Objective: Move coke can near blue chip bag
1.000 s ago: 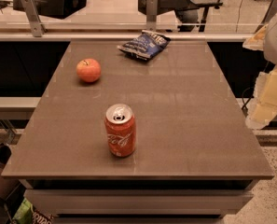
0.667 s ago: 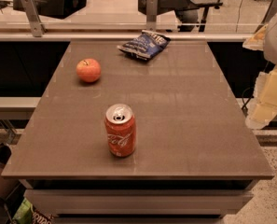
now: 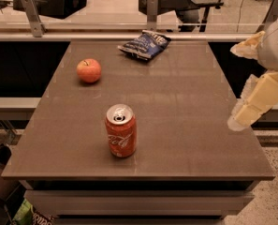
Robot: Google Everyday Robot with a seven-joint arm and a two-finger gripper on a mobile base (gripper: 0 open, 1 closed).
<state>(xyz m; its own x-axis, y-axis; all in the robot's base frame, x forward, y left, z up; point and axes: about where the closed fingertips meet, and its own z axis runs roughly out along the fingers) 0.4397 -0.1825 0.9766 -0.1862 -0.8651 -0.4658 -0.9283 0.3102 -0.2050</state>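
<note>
As you look, gripper [image 3: 251, 104]: past table [image 3: 185, 125] 3 o'clock edge; open
coke can [image 3: 121, 131]: upright, 9 o'clock of gripper, well apart
blue chip bag [image 3: 144, 44]: table 12 o'clock

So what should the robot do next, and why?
Probably swing the gripper left and toward the coke can. The gripper hangs beyond the table's right edge, holding nothing, while the can stands upright near the front edge. The blue chip bag lies at the far edge, so it isn't in the way of reaching the can.
</note>
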